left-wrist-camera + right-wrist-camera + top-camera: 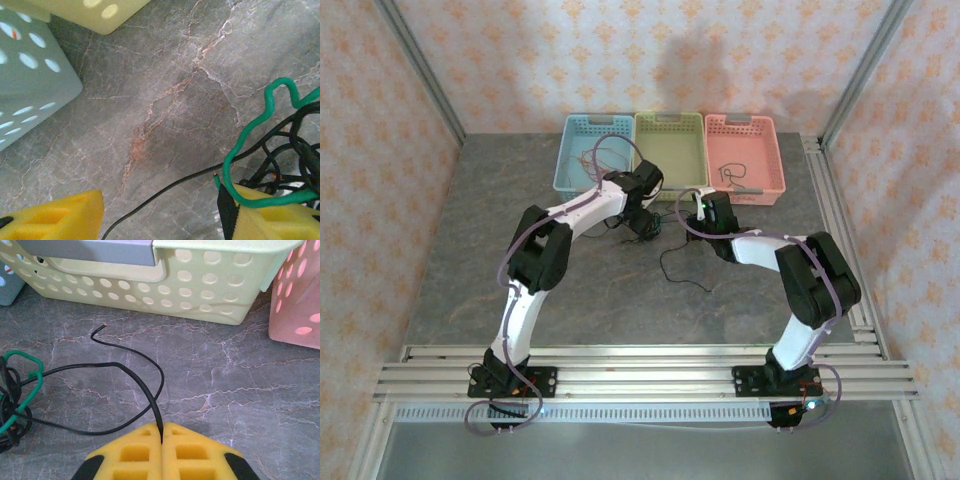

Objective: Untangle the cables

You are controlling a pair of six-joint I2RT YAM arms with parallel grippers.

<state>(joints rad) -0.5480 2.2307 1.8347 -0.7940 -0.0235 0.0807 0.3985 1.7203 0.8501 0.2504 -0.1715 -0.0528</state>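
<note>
Right wrist — right pincer (161, 432) tight on black cable (156, 415) — green basket (215, 244) behind

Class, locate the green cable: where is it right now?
In the left wrist view, the green cable sits at the right, tangled with black cables and crossing one finger of the left gripper.

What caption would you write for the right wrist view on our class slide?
Right gripper shut on a black cable, the tangled clump at left, a pale green basket ahead.
</note>
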